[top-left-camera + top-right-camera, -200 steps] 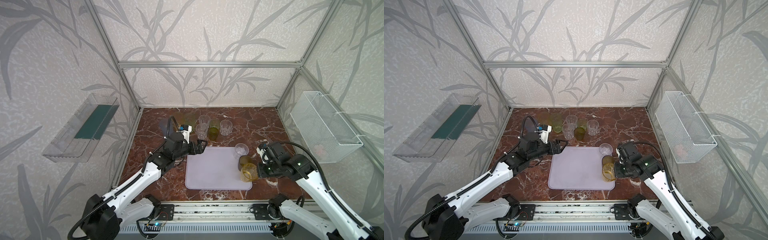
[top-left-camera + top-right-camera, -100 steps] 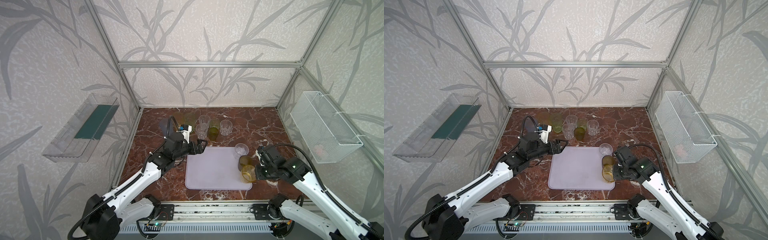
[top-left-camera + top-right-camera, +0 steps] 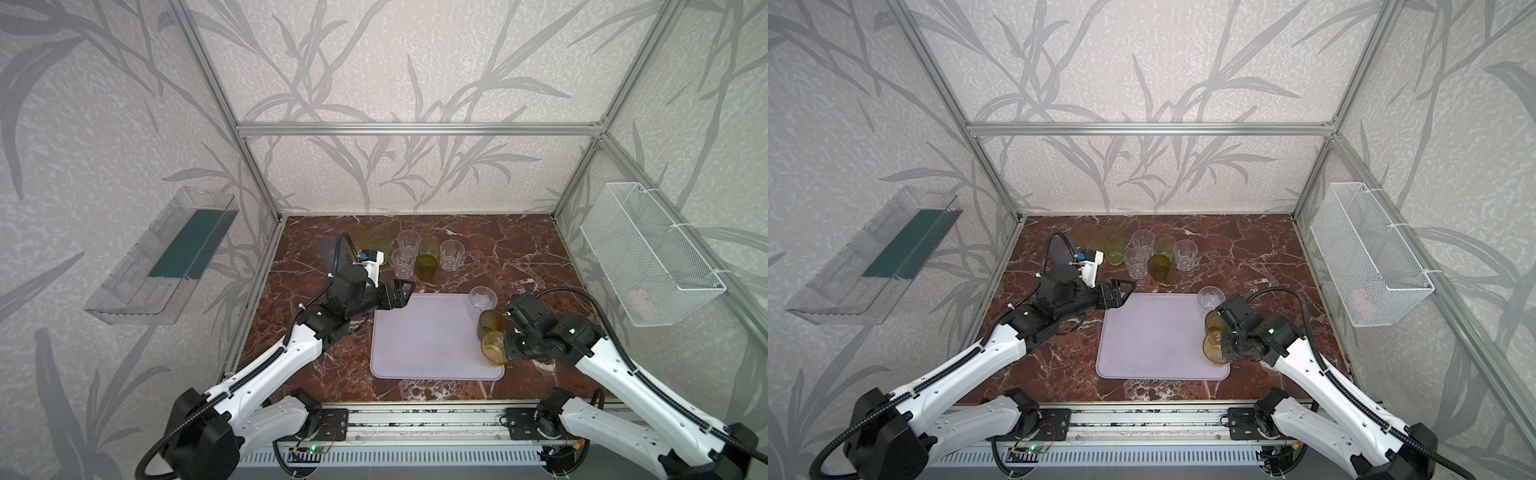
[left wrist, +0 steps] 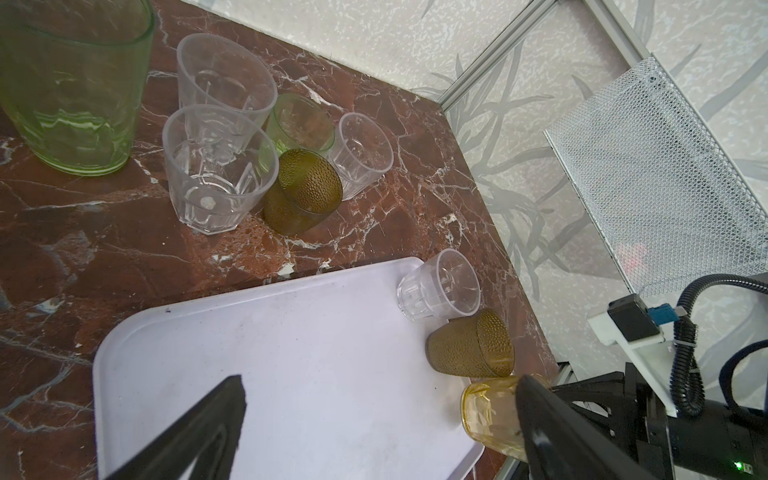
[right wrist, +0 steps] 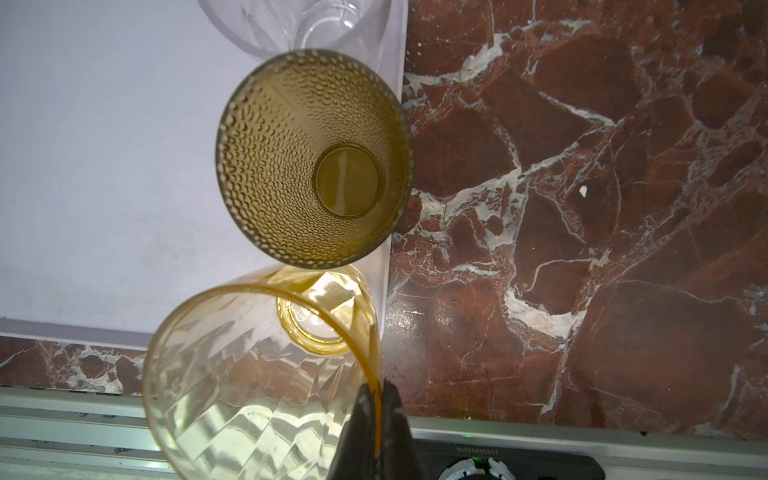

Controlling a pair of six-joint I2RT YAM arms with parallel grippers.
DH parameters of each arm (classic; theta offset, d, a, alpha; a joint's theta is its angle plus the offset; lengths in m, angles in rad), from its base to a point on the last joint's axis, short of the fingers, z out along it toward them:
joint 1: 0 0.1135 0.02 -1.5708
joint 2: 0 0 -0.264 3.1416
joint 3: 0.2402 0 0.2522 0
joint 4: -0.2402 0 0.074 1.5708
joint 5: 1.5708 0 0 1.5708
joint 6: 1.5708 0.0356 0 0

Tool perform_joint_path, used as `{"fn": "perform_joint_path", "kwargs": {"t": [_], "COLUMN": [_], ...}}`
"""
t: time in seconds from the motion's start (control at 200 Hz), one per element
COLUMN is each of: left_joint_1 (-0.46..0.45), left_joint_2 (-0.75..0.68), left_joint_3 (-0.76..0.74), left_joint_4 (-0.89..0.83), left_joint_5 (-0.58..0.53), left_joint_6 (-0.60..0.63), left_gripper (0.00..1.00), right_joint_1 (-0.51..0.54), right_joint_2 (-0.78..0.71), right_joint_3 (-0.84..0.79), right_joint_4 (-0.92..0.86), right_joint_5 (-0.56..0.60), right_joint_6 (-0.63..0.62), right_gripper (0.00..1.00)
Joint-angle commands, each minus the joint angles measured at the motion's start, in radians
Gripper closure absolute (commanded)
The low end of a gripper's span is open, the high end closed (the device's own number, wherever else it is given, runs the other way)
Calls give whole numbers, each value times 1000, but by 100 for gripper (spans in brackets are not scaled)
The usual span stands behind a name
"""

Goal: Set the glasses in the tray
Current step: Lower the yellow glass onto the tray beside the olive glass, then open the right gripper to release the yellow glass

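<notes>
Pinching amber glass (image 5: 228, 374) — right end effector (image 5: 375, 399); left end effector (image 4: 380, 384) wide; marble tabletop (image 3: 519, 257), leaf-print walls (image 3: 415, 83).

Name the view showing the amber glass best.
The right wrist view: the amber glass is large in it, rim pinched by the right gripper. Both top views show it small; the left wrist view hides part behind the left gripper.

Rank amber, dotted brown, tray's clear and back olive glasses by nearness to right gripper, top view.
1. Amber glass, held by right gripper.
2. Dotted brown glass, tray's right edge.
3. Clear glass, tray's far corner.
4. Olive glass, back group.
</notes>
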Motion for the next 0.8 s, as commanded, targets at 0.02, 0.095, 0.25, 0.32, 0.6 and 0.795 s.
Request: {"fn": "perform_joint_path", "kwargs": {"t": [0.02,0.095,0.25,0.32,0.6,0.795], "left_joint_1": [1,1,2,3,4,4], "left_joint_2": [-4,-6,-7,-10,-26,-32], "left_joint_3": [5,-2,-6,-8,-19,-26], "left_joint_4": [-13,-8,-6,-4,-10,-11], "left_joint_5": [0,0,0,0,-6,-9], "left_joint_6": [20,17,16,16,24,25], "left_gripper": [1,1,1,1,1,1], "right_joint_1": [6,7,10,13,25,25], "right_joint_2": [-6,-9,-21,-26,-35,-35], "right_joint_3": [-37,-46,-53,-65,-87,-87], "right_joint_4": [34,37,40,48,41,52], "right_joint_5": [-2,-8,-8,-9,8,-21], "right_joint_6": [31,59,72,83,104,115], "right_gripper": [100,100,100,100,95,53]}}
